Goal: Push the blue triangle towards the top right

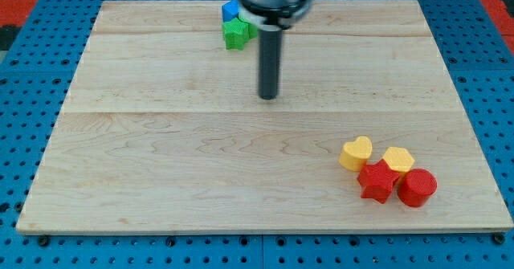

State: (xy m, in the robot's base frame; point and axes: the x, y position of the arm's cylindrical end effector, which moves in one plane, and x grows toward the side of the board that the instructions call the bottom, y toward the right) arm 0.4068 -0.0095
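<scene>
A blue block, its shape mostly hidden by the arm, lies near the top edge of the wooden board, a little left of centre. A green block sits touching it just below. My tip is moving just over the board, below and to the right of both blocks, well apart from them. The rod rises from it to the arm's housing at the view's top, which covers part of the blue block.
At the view's bottom right sits a cluster: a yellow heart, a yellow hexagon, a red star and a red cylinder. The board lies on a blue pegboard.
</scene>
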